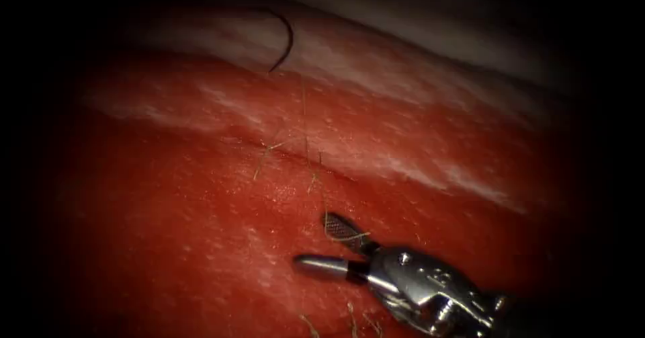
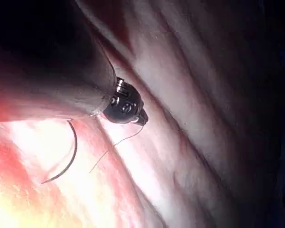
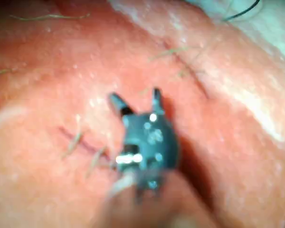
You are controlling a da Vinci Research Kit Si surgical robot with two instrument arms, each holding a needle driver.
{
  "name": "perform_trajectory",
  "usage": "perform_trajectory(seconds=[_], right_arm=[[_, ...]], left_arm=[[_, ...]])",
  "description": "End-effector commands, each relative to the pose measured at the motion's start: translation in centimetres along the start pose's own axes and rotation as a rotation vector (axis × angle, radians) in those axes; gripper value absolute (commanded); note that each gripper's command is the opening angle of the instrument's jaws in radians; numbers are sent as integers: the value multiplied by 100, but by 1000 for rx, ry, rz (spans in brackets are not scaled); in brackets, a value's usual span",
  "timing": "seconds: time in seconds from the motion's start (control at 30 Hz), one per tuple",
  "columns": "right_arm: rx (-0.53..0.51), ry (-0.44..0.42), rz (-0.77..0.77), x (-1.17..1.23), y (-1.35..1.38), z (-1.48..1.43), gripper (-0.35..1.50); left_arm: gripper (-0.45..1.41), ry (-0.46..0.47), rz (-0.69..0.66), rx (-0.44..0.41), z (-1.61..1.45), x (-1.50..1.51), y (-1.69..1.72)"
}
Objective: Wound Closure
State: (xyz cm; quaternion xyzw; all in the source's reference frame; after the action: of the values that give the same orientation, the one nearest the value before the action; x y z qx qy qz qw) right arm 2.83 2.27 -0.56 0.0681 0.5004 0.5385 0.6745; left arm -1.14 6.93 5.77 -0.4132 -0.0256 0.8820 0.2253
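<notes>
The right tool (image 1: 314, 242) hovers low over the red tissue (image 1: 201, 230), just below the cut (image 1: 322, 163), with its jaws open and holding nothing. It appears again in the right wrist view (image 3: 134, 94). The dark curved needle (image 1: 283, 39) hangs over the pale far part of the tissue, above the cut, and neither tool holds it. In the left wrist view the needle (image 2: 66, 159) hangs above the tissue beside the left tool (image 2: 126, 107). A fine thread (image 2: 116, 145) runs from that tool's tip across the tissue.
Pale thread (image 1: 306, 133) runs from near the needle down to the cut, where short cut ends of thread (image 1: 267, 151) stick out. More thread ends (image 1: 349, 314) lie beside the right tool's wrist. The near tissue is red.
</notes>
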Motion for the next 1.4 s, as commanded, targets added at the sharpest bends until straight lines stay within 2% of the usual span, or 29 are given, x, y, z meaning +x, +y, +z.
perform_trajectory(seconds=[0.03, 0.3, 0.47, 0.6, 0.7, 0.93, 1.07, 1.13, 1.27, 1.4], right_arm=[[-15, 5, 1, 2, 4, 5, 128], [-60, 1, 18, 33, 29, 12, 128], [-53, -58, -100, 55, 52, 15, 128], [28, -167, -231, 67, 76, 16, 128], [96, -211, -290, 72, 87, 12, 128], [94, -213, -334, 89, 103, 9, 128], [119, -187, -347, 116, 119, -8, 128], [110, -163, -342, 122, 120, -7, 128], [109, -143, -318, 112, 107, 13, 128], [120, -109, -254, 87, 87, 48, 126]], left_arm=[[-35, 24, -24, -1, -7, 11, 6], [-35, 99, -44, -29, -46, 71, 50], [-35, 116, -39, -49, -73, 114, 61], [-35, 126, -31, -70, -92, 128, 60], [-35, 131, -32, -75, -103, 134, 60], [-35, 138, -33, -86, -121, 149, 66], [-35, 142, -34, -97, -136, 162, 72], [-35, 143, -28, -99, -141, 169, 77], [-35, 144, -29, -99, -144, 178, 86], [-35, 147, -17, -102, -151, 192, 95]])
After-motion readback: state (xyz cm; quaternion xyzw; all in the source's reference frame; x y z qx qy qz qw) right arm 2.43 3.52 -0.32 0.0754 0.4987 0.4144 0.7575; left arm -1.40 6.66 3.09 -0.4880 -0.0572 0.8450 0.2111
